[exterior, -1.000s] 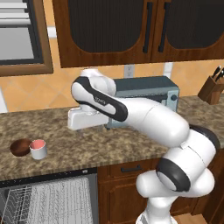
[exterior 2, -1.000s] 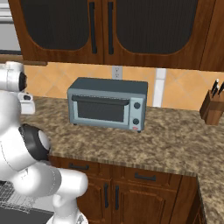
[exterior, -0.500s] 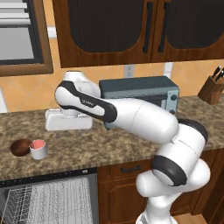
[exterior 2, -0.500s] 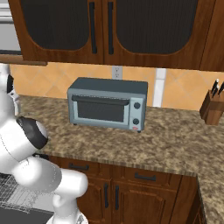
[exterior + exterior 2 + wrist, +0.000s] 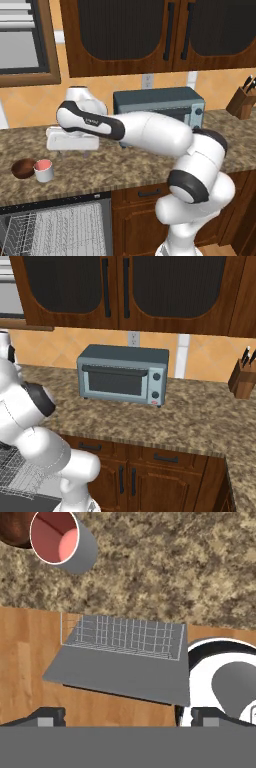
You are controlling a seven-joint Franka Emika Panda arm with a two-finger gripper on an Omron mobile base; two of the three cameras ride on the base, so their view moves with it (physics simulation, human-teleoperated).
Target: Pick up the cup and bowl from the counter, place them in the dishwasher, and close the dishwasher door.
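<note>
While the gripper [image 5: 73, 152] is held wide open and empty above the counter [image 5: 125, 165], the cup [image 5: 44, 170] remains to be approached and grasped.

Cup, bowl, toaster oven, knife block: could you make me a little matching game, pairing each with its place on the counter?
Things:
1. cup
2. bowl
3. toaster oven
4. knife block

Places:
A. far right, by the wall
B. at the far left end of the row
C. against the wall below the outlet
D. touching the bowl's right side

Pairs: 1-D, 2-B, 3-C, 4-A
</note>
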